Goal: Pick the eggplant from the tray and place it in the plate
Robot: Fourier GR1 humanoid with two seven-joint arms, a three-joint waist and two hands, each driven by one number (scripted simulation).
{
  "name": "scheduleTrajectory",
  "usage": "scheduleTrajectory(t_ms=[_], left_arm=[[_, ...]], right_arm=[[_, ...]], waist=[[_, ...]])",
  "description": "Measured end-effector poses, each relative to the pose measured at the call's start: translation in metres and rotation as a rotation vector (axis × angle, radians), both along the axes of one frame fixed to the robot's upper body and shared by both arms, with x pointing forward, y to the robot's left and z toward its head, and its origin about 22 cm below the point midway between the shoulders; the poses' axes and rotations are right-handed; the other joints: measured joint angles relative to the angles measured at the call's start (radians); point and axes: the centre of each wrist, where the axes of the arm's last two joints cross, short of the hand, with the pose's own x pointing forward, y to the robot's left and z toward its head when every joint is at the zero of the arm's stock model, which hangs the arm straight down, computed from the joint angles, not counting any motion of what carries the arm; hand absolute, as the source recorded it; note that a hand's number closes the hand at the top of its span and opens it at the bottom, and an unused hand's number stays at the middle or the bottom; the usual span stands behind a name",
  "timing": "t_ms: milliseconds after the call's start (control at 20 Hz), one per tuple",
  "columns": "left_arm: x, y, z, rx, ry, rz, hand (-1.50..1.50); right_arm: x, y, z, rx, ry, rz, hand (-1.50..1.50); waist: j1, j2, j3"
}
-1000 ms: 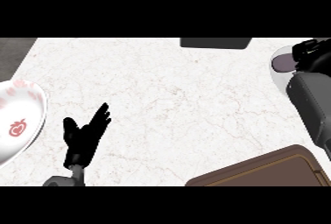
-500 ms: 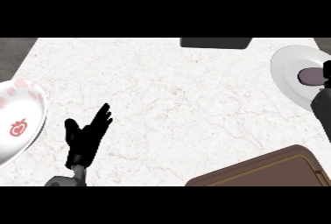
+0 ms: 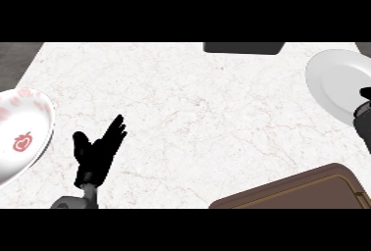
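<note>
Head view: left hand (image 3: 98, 152) rests with straight fingers beside a strawberry-marked dish (image 3: 22, 139); right hand's fingers unclear.

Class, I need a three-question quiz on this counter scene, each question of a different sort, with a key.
1. True or false: the eggplant lies in the tray.
2. Where is the plain white plate? A) right edge B) centre C) lower left
3. Fill in: the bowl at the left edge bears a red ____ mark.

Key:
1. False; no eggplant shows on the part of the tray in view.
2. A
3. Fruit. The left robot hand rests open beside that bowl. A dark shape at the right edge overlaps the plate; it is the right robot hand.
</note>
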Motion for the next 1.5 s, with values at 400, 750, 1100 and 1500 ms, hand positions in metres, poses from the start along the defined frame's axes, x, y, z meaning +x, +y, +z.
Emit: scheduleTrajectory(t_ms=[400, 750, 1100, 1500], left_arm=[[-0.002, 0.006, 0.0, -0.002, 0.006, 0.006, 0.0], [-0.006, 0.009, -0.003, -0.005, 0.013, 0.017, 0.0], [-0.011, 0.017, -0.005, 0.0, 0.022, 0.042, 0.0], [-0.013, 0.014, -0.007, 0.008, 0.02, 0.056, 0.0]], right_arm=[[0.0, 0.003, 0.007, 0.028, -0.089, 0.107, -1.5], [-0.012, -0.005, 0.016, -0.023, -0.264, 0.147, -1.5], [-0.037, -0.007, 0.013, 0.047, -0.42, 0.228, -1.5], [-0.086, -0.011, -0.031, 0.145, -0.469, 0.445, -1.5]], waist=[[-0.007, -0.001, 0.004], [-0.021, -0.006, 0.003], [-0.044, -0.018, 0.0], [-0.054, -0.026, -0.005]])
